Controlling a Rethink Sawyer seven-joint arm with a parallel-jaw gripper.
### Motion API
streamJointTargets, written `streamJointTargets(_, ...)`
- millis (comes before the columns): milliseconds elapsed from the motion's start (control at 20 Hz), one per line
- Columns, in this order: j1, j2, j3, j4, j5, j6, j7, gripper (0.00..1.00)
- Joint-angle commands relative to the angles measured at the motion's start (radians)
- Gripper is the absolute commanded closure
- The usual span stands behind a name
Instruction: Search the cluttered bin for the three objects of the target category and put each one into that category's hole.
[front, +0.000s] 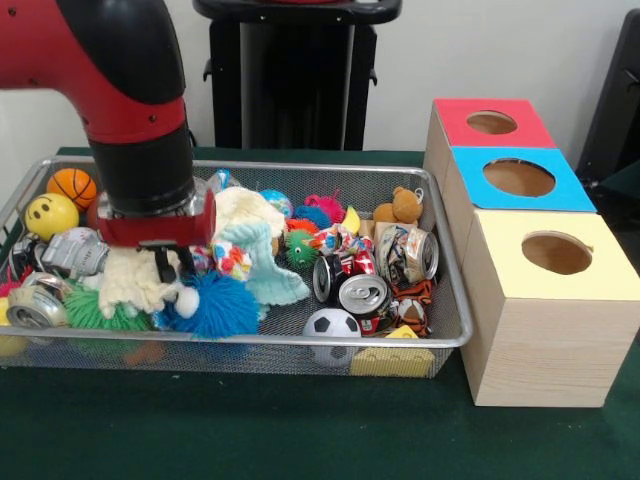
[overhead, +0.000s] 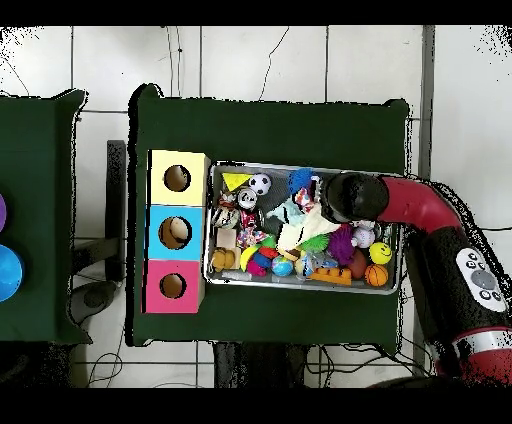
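The wire bin (front: 445, 335) sits on the green tabletop (front: 250, 430), packed with toys and cans. The gripper (front: 172, 262) is down among them at the bin's left part in the front view, its black fingers (front: 162, 265) pressed into a cream cloth (front: 135, 280); whether they grip it I cannot tell. Just beside the gripper lies a blue spiky ball (front: 222, 305), with a green one (front: 95, 310) on its other side. Further off are the soda cans (front: 362, 293) and a small soccer ball (front: 332, 324). Well apart from the gripper, outside the bin, stand the red box (front: 490, 122), blue box (front: 520, 178) and yellow box (front: 555, 255), each with a round hole.
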Motion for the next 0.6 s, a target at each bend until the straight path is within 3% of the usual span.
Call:
streamJointTargets(50, -0.04, -0.252, -0.034, 0.11, -0.022, 0.165, -0.201, 1.0)
streamJointTargets(300, -0.06, -0.335, -0.033, 0.134, -0.022, 0.267, -0.257, 1.0)
streamJointTargets(450, -0.08, -0.356, -0.025, 0.139, -0.038, 0.266, -0.272, 1.0)
streamJointTargets(600, -0.103, -0.328, -0.007, 0.131, -0.067, 0.226, -0.278, 1.0)
